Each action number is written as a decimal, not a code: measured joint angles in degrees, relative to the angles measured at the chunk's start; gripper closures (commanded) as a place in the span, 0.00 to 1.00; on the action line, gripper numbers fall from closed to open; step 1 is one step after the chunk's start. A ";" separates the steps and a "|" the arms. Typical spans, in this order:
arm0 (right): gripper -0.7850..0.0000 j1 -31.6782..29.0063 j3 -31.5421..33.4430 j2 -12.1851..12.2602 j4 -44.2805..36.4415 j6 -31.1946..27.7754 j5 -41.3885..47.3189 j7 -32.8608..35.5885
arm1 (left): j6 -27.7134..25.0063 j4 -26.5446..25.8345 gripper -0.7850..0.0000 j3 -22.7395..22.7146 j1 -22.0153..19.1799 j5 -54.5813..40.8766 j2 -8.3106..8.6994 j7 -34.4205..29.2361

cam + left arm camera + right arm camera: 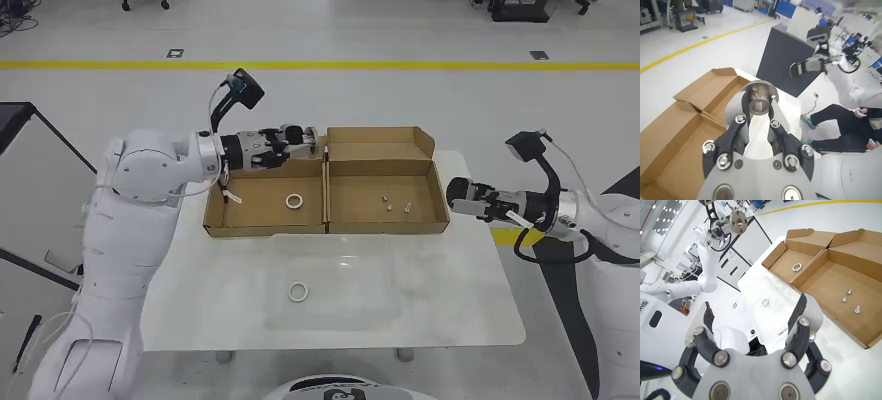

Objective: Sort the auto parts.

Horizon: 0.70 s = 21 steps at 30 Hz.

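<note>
My left gripper (758,107) is shut on a steel flanged hub (761,96), held in the air above the back of the left cardboard box (265,205); the hub (738,222) also shows far off in the right wrist view. A white ring (294,201) lies in that left box (783,256). Three small bolts (395,207) lie in the right box (388,200). Another white ring (298,292) rests in the clear tray in front of the boxes. My right gripper (755,315) is open and holds nothing, off the table's right edge (458,197).
The two boxes stand side by side at the back of the white table, their flaps up along the far side. A clear plastic tray stands on the table's middle. A seated person (844,123) is beyond the table's right side.
</note>
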 measured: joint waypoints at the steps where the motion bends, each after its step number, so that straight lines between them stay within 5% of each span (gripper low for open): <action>1: 0.00 0.00 0.00 0.00 0.00 0.00 0.00 0.00 | 0.43 -0.24 1.00 0.12 0.22 1.72 0.23 -1.33; 9: 0.00 0.00 0.00 0.00 0.00 0.00 0.00 0.00 | 1.13 4.40 1.00 3.87 -3.34 8.77 0.90 -8.47; 21: 0.00 0.00 0.00 0.00 0.00 0.00 0.00 0.00 | -3.23 23.42 1.00 18.64 -19.63 16.32 -1.66 -8.93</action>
